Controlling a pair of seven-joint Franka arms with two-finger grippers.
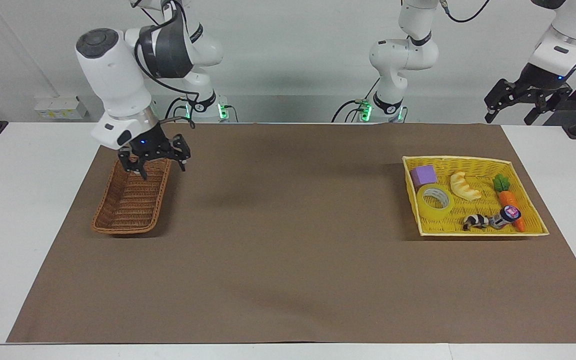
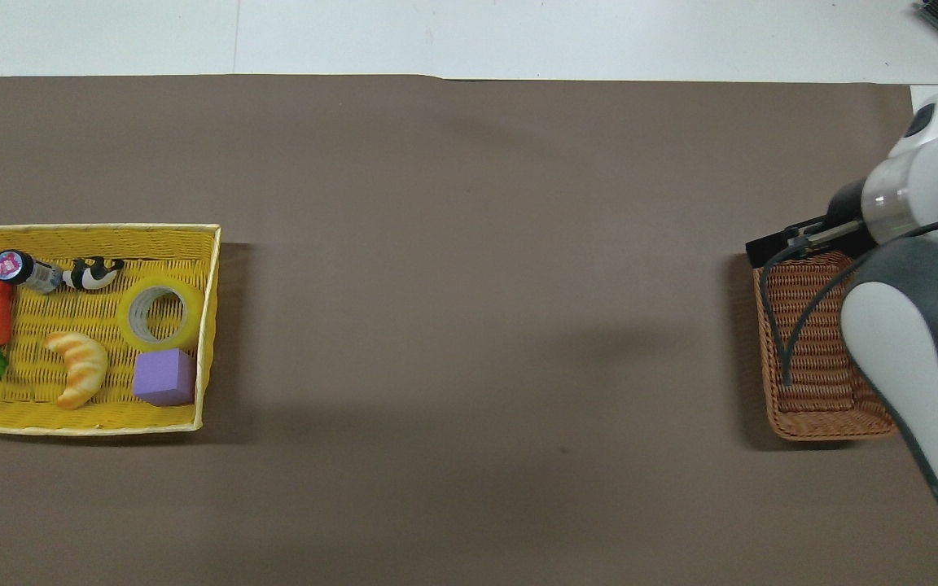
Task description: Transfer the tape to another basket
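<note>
While both grippers stand with fingers spread and hold nothing, the tape (image 1: pixel 436 201) lies flat inside the yellow tray-basket (image 1: pixel 473 232) at the right of the facing view, in the corner of the tray toward the middle of the table. Just beside the roll, higher in that view, sits a purple block (image 1: pixel 423 175). A croissant (image 1: pixel 464 186) lies in the middle of the tray, and a carrot (image 1: pixel 509 200) with green leaves runs along the tray's outer side. Along the lower edge of the tray lie a small black-and-white figure (image 1: pixel 475 221) and a small bottle (image 1: pixel 506 217) with a pink cap, end to end. The wicker basket (image 1: pixel 128 207) sits at the left of the facing view on the brown mat (image 1: pixel 288 250), with nothing visible inside. The right gripper (image 1: pixel 160 169) hangs over that basket's upper end, fingers pointing down. The left gripper (image 1: pixel 522 106) waits at the upper right of the frame, past the mat's edge and well apart from the tray.
</note>
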